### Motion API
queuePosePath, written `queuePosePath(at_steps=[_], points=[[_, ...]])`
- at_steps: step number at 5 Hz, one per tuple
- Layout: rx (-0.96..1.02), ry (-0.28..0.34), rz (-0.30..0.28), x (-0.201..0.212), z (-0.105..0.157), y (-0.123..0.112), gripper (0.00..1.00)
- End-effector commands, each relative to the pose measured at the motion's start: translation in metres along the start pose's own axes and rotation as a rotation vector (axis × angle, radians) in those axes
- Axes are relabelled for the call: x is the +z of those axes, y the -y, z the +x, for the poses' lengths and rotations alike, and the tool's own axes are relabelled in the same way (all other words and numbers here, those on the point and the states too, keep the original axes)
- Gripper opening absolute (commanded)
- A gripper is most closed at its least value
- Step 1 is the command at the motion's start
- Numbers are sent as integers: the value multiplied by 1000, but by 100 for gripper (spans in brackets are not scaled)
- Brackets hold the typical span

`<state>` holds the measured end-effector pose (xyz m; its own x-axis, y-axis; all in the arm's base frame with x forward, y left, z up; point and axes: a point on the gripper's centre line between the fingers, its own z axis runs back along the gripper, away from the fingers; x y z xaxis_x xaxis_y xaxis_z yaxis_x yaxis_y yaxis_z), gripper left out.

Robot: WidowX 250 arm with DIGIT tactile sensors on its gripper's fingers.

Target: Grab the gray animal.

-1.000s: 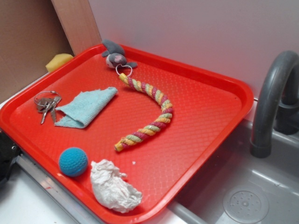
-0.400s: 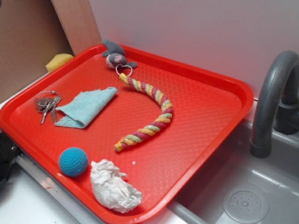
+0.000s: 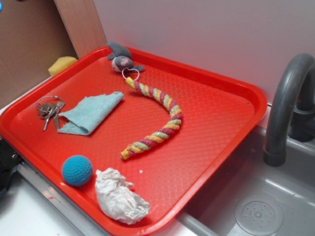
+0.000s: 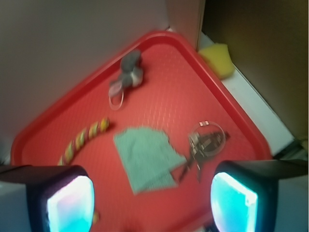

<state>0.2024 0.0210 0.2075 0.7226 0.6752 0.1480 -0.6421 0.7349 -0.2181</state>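
In the exterior view a red tray sits beside a sink with a gray faucet at the tray's right edge. The gray animal lies at the tray's far corner, just inside the rim, with its key ring touching one end of a striped rope that curves toward the tray's middle. A teal cloth lies left of the rope, with keys just beside its left edge. Near the tray's front rim sit a blue ball and, beside it, a crumpled white wad. A yellow sponge rests outside the tray's far-left rim. My gripper is out of sight here. In the wrist view my gripper hangs above the tray with its 2 fingers spread wide apart and nothing between them. The gray animal lies well ahead of me near the tray's far rim, the ring just below it. The cloth and keys lie closer, between my fingers and the animal; the rope runs off to the cloth's left, and the sponge sits beyond the tray's right rim.
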Motion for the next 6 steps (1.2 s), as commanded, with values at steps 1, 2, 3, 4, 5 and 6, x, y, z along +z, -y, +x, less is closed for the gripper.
queuePosePath(at_steps=[1,2,3,4,5,6], points=[[42,112,-102,-50,56,15,100],[-21,120,-61,-80,75,16,100],[-54,118,-34,-107,88,15,100],[-76,110,-20,-129,93,20,100],[-122,69,-89,-149,97,38,100],[-184,39,-127,-166,97,57,100]])
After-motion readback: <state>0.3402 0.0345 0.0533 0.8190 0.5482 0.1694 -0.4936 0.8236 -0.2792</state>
